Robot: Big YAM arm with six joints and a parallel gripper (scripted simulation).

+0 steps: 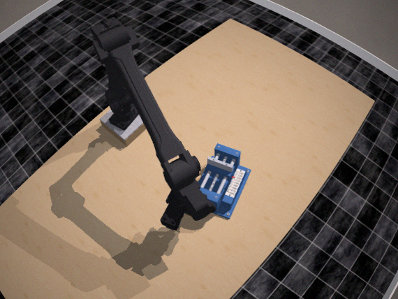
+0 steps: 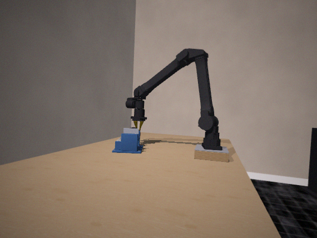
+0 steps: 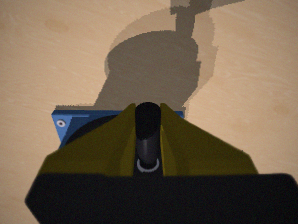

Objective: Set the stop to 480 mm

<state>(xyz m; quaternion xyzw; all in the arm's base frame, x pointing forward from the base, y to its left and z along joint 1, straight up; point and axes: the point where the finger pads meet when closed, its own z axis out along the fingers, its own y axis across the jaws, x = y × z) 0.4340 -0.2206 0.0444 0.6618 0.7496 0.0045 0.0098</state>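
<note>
"While you point downward, what is between your fingers?"

"My gripper is closed on the upright black handle, one finger pressing each side."

"And the handwheel?"

"Right under my fingertips, mostly hidden by them, at the end of the blue frame. I have yet to let go."

"Where is the stop?"

"The pale upright plate sits off to one side of my grip, across the metal rods. A red mark shows on the white scale alongside, but I cannot read its numbers."
</note>
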